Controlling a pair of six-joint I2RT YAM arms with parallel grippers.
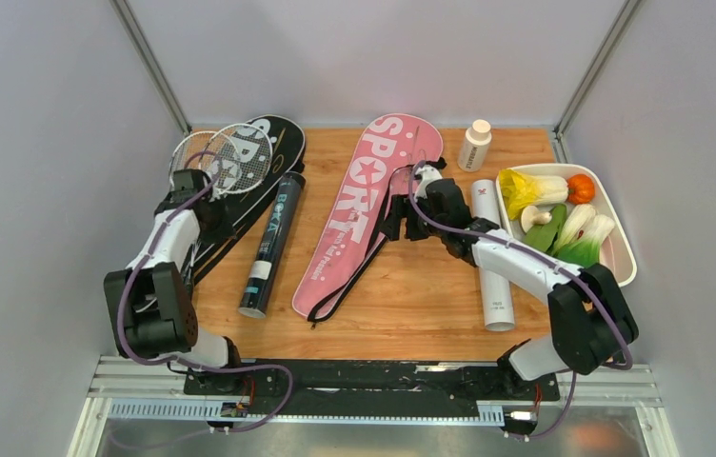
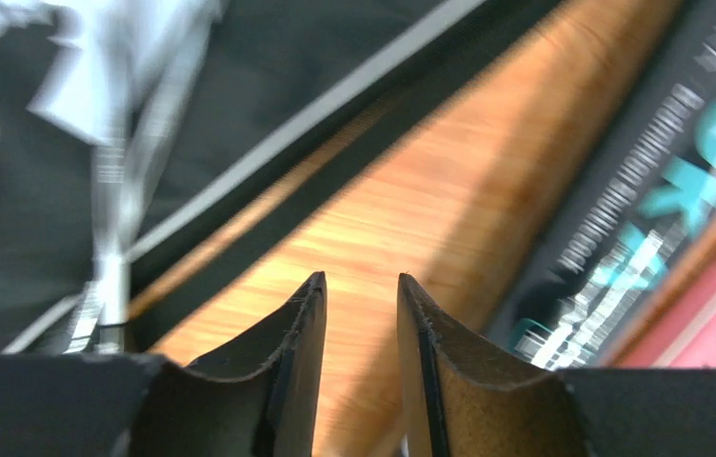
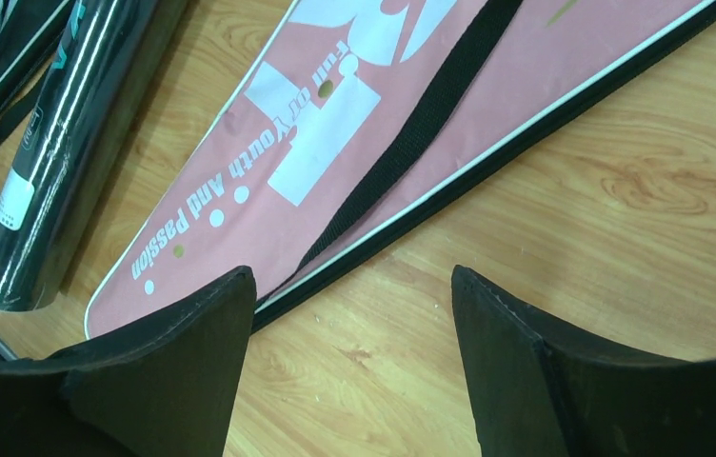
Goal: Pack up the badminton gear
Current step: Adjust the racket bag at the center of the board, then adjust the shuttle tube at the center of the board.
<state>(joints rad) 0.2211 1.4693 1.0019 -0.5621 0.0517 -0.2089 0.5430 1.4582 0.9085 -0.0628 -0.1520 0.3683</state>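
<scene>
The wooden table (image 1: 411, 305) carried all the gear. The pink "SPORT" bag (image 1: 373, 190) lay flat and slanted across the middle, wide end toward the far edge, with a black strap (image 3: 411, 124) trailing along it. The black "SPORT" bag (image 1: 278, 148) lay at the far left, slanted the same way. Between the two bags lay the black tube (image 1: 271, 243), on its side, its far end against the black bag's edge. The white tube (image 1: 495, 295) lay right of the pink bag, partly under the right arm. Two thin rackets (image 1: 226, 157) rested on the black bag, their heads overlapping at its wide end.

At the right edge sat a white tray (image 1: 626, 262) of toy vegetables, and a small white bottle (image 1: 474, 145) stood upright near the far edge, between the pink bag and the tray.

The left gripper (image 2: 361, 278) hung over bare wood between the black bag and the black tube — its fingers stood only a narrow gap apart, with nothing between them. The right gripper (image 3: 352, 271) hovered by the pink bag's lower right edge, fingers spread wide and empty — bare wood showed between them.
</scene>
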